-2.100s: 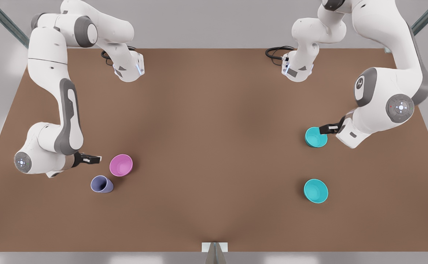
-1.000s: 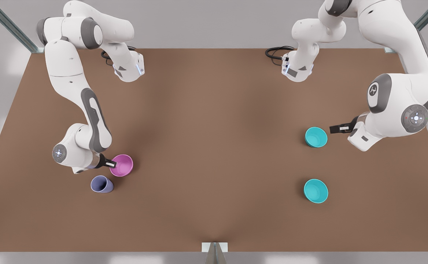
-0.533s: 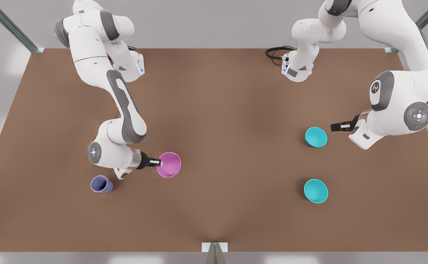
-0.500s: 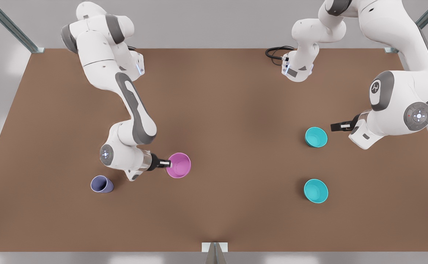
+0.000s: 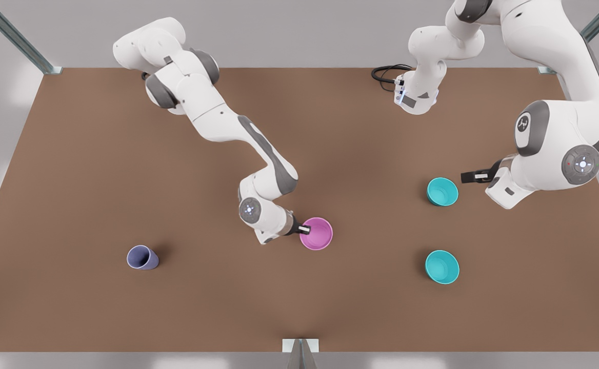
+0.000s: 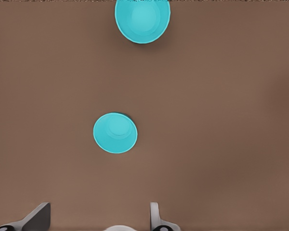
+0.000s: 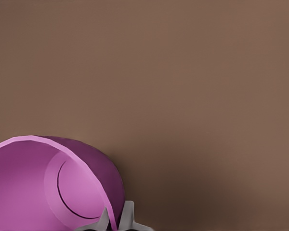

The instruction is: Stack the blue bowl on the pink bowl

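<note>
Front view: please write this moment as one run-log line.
right tool: shut on round pink-magenta bowl rim, mid-table | left tool: open, beside farther round turquoise bowl | stacking: not done

Pink bowl (image 5: 316,233) sits mid-table (image 5: 74,169); two bowls well to the front view's right, cup (image 5: 142,258) far left.

Pink bowl (image 5: 316,233) upright, table centre; blue bowl (image 5: 442,191) upright, well apart toward front view's right

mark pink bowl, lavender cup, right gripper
pink bowl (image 5: 318,234): front view, inside of the bowl.
lavender cup (image 5: 140,257): front view, its opening.
right gripper (image 7: 116,217): right wrist view, between fingertips pinching the bowl rim.
</note>
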Available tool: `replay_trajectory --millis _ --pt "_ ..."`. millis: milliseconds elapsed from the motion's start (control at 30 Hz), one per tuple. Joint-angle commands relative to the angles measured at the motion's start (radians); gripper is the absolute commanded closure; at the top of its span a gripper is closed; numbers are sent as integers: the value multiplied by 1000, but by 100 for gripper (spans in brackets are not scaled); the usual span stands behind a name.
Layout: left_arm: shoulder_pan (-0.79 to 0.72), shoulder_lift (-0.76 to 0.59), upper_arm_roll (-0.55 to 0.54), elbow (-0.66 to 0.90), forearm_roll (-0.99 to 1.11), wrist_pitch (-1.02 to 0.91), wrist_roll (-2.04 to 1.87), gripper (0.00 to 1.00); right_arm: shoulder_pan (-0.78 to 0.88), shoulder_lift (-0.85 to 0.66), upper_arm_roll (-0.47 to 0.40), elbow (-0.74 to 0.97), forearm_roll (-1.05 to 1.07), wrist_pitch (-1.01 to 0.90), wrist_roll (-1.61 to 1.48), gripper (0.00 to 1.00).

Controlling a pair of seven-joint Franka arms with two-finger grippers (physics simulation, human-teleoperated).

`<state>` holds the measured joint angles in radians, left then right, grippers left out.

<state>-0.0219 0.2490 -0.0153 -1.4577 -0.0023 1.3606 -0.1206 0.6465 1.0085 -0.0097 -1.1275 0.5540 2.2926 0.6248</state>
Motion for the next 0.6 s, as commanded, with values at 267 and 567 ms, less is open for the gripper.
replay_trajectory --millis 267,567 --pt "46 -1 6 -78 -2 143 7 0 -125 -91 16 18 -5 -163 458 0" --pt "106 16 118 -662 -96 801 576 0 -680 -378 -15 215 -623 -939 -1028 0"
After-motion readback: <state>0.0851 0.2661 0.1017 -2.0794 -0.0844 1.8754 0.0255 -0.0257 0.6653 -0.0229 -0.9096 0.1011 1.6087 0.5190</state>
